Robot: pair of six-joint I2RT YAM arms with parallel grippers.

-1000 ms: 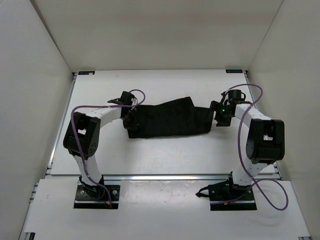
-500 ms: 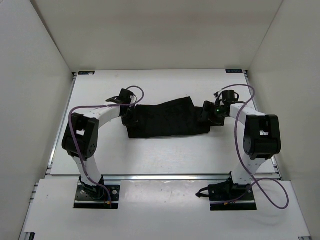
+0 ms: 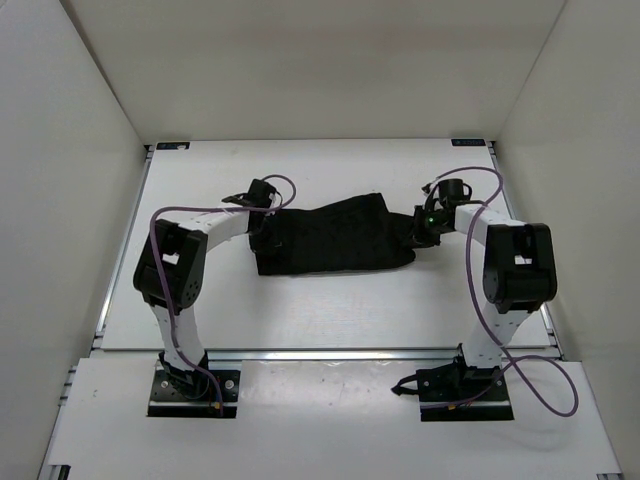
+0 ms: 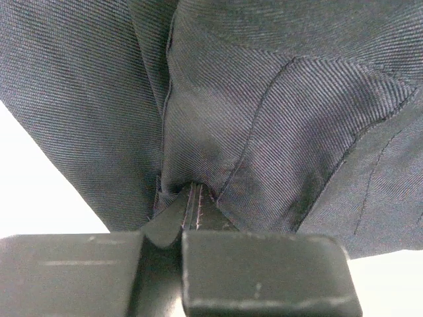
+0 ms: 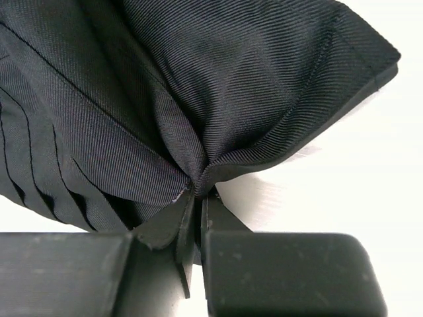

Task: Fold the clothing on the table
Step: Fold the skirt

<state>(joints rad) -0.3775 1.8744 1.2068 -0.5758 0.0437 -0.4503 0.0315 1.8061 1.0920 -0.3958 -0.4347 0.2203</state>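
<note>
The clothing is a black pleated garment lying lengthwise across the middle of the white table. My left gripper is at its left end, shut on a bunched fold of the clothing; its jaws pinch the fabric at the left gripper's tips. My right gripper is at the right end, shut on a gathered edge of the clothing, the cloth puckering where the right gripper's tips meet. The fabric fills most of both wrist views.
White enclosure walls stand on three sides. A silver rail runs along the table's near edge, with both arm bases in front of it. Purple cables loop off each arm.
My right gripper moved left onto the garment's right end and closed on it, after standing open beside it. The left gripper kept its hold and shifted slightly right.
</note>
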